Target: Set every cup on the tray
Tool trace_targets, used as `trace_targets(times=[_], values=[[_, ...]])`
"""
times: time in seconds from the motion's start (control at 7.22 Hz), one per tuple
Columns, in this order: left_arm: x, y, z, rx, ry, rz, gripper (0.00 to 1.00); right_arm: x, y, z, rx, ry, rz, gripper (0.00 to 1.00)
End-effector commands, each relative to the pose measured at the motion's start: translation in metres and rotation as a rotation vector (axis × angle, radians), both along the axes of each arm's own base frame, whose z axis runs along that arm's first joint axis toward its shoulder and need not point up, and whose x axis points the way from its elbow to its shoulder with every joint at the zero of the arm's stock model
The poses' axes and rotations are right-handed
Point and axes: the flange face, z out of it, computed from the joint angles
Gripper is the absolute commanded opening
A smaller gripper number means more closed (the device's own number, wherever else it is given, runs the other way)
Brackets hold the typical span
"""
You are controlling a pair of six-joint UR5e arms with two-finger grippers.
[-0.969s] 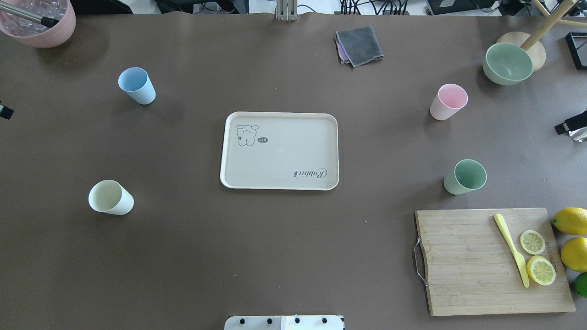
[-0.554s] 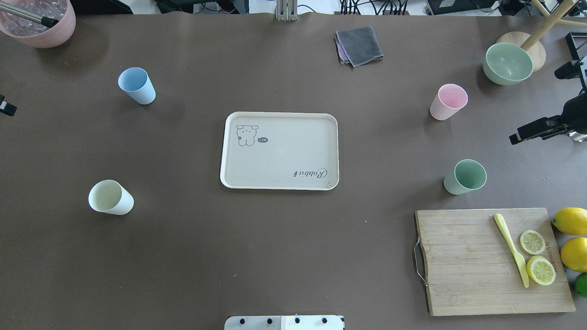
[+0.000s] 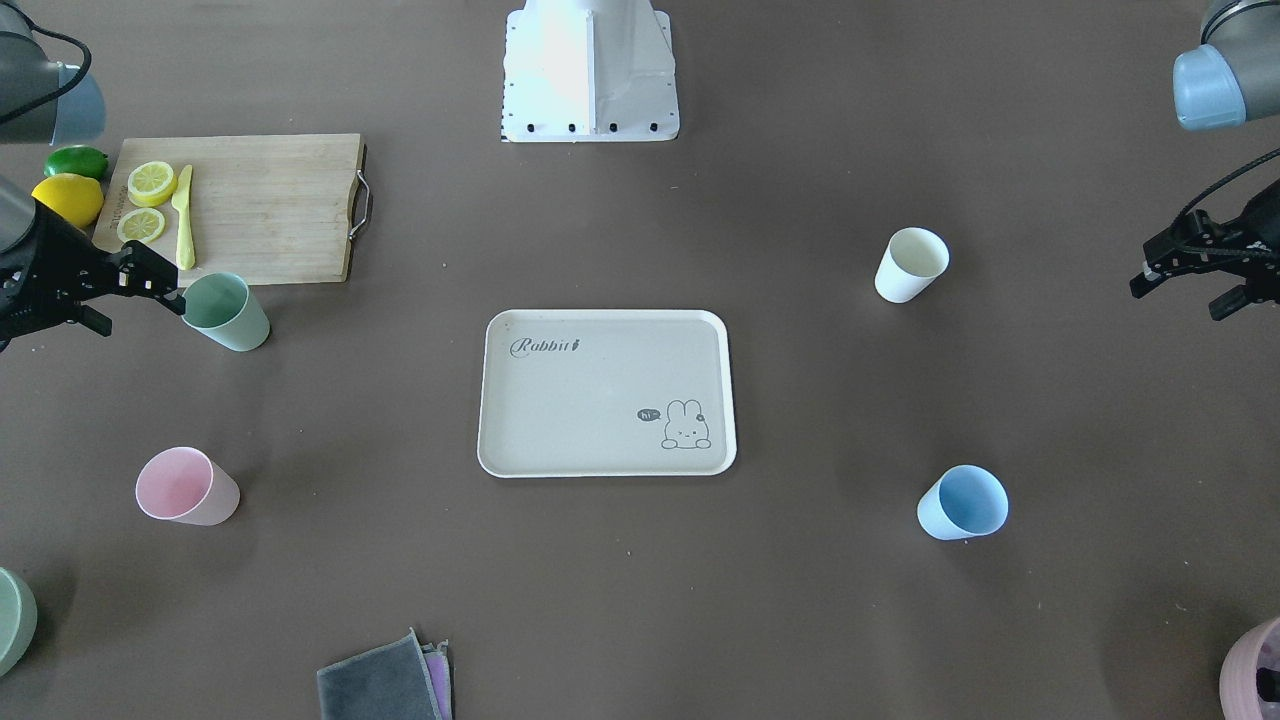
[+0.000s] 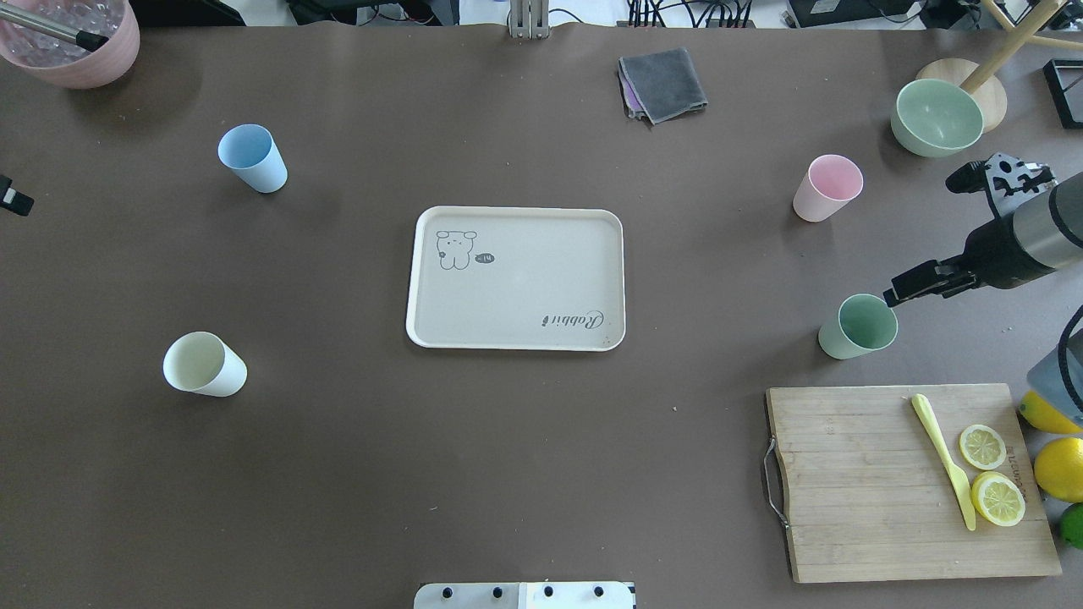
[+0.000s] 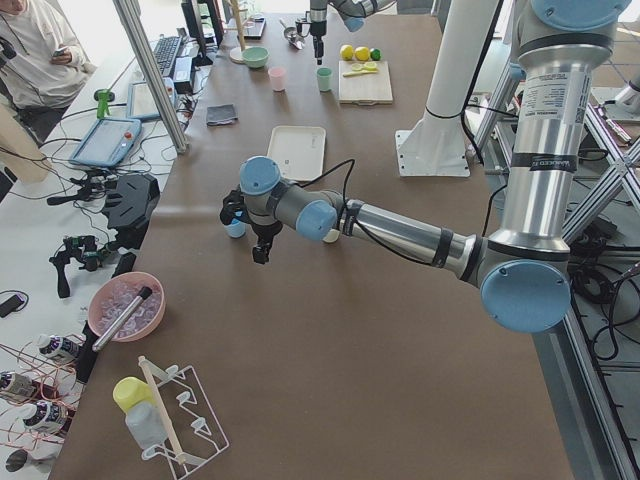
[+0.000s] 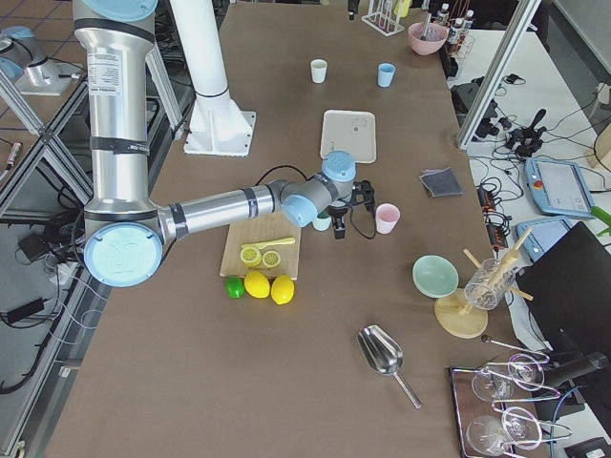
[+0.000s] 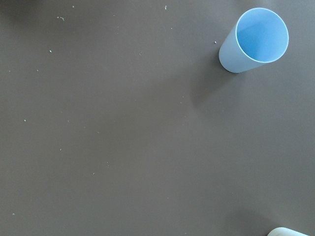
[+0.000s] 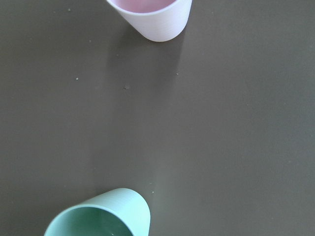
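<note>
The beige tray (image 4: pixel 525 288) lies mid-table with nothing on it. Four cups stand upright on the table around it: light blue (image 4: pixel 252 158), cream white (image 4: pixel 205 364), pale pink (image 4: pixel 827 188) and sage green (image 4: pixel 858 326). My right gripper (image 4: pixel 920 238) is open and empty, with one fingertip just right of the green cup's rim and the other toward the pink cup. Its wrist view shows the pink cup (image 8: pixel 152 17) and the green cup (image 8: pixel 101 216). My left gripper (image 3: pixel 1178 300) is open and empty at the table's left edge, away from the blue cup (image 7: pixel 256 39).
A wooden cutting board (image 4: pixel 905 482) with lemon slices and a yellow knife lies close in front of the green cup, with whole lemons beside it. A green bowl (image 4: pixel 937 117), a grey cloth (image 4: pixel 662 83) and a pink bowl (image 4: pixel 72 38) stand along the far edge.
My right arm has come in from the right edge toward the green cup, with its gripper open. The left gripper has barely moved. No cup has moved.
</note>
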Motion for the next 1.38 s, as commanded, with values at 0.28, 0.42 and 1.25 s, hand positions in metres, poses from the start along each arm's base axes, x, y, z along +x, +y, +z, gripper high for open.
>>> trace_targets(times=[0.28, 0.42, 1.25], values=[[0.005, 0.000, -0.002, -0.004, 0.002, 0.004, 0.98, -0.023, 0.011, 0.009, -0.014, 0.010, -0.048, 0.59], [0.025, -0.007, -0.019, -0.072, 0.018, -0.035, 0.98, -0.027, 0.012, 0.009, -0.014, 0.010, -0.056, 0.29], [0.174, 0.064, -0.073, -0.095, -0.054, -0.024, 0.97, -0.088, -0.041, -0.116, -0.053, -0.077, 0.014, 0.00]])
